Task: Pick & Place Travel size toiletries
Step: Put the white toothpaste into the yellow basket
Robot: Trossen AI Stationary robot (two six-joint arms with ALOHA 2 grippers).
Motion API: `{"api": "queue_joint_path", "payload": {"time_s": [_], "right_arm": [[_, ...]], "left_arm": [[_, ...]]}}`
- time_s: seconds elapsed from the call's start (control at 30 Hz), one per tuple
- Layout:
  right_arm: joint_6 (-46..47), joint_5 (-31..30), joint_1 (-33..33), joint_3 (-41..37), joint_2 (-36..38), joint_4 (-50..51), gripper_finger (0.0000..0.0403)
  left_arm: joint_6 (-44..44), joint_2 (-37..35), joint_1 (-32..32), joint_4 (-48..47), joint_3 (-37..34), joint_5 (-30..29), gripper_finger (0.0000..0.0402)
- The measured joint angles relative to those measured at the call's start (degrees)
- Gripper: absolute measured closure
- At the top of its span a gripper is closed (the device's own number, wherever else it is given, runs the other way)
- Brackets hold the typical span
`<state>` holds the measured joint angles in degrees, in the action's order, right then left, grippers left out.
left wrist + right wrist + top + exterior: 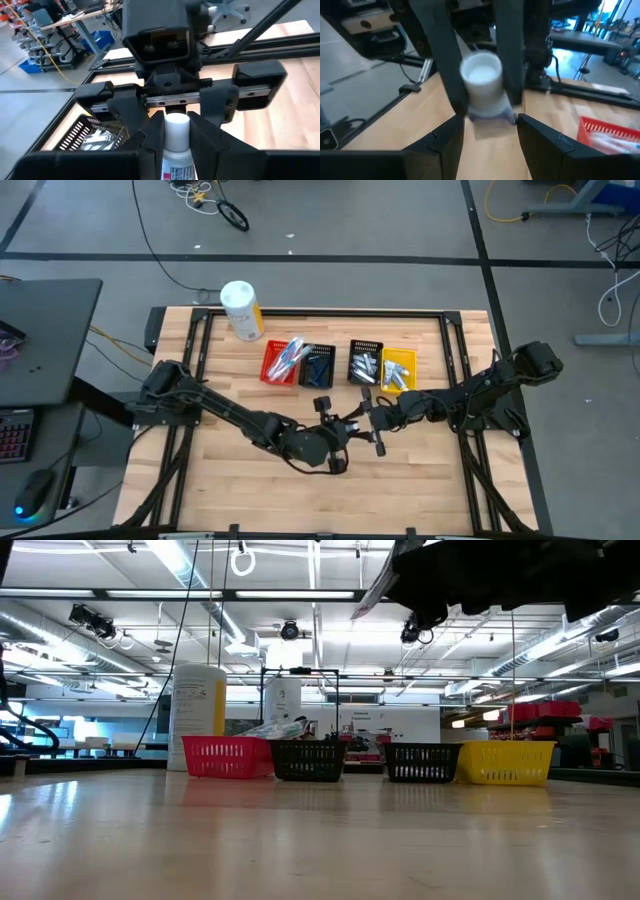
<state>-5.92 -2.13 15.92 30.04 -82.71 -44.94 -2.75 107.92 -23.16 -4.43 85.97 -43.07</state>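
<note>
A small white toothpaste tube [176, 150] with a white cap [480, 74] is held in the air over the middle of the table. My left gripper [345, 430] is shut on it. My right gripper [490, 125] faces it from the table's right, open, with one finger on each side of the tube's lower body; I see no touch. The same right gripper [172, 102] fills the left wrist view. More toiletries lie in the bins. My left gripper pinches the toothpaste tube between its two fingers [150, 142], on the tube's body just below the cap [176, 156]. The fingers come roughly level from the table's left side. The tube is lifted clear of the table, cap pointing up.
A row of slotted bins stands toward the far edge: red [281, 364], black [318, 366], black [366, 361] and yellow [398, 370]. A white-and-yellow cylinder [241, 310] stands at the far left. Bare wood lies near the near edge [320, 840].
</note>
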Motion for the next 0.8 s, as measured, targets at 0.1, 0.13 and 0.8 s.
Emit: {"api": "queue_joint_path", "payload": {"time_s": [0.1,0.13,0.8], "right_arm": [[-0.56,-0.45,-0.02,0.00,-0.36,-1.39,0.0212],[-0.56,-1.17,-0.11,0.00,-0.63,-2.39,0.0212],[-0.08,-7.16,-1.03,0.00,-4.73,-4.73,0.0293]], "left_arm": [[-1.03,0.00,0.68,-0.11,0.00,-0.60,0.0327],[-1.38,0.00,0.92,-0.11,0.00,-0.70,0.0324],[-2.99,0.00,3.10,-2.40,-0.04,-0.68,0.0313]]}}
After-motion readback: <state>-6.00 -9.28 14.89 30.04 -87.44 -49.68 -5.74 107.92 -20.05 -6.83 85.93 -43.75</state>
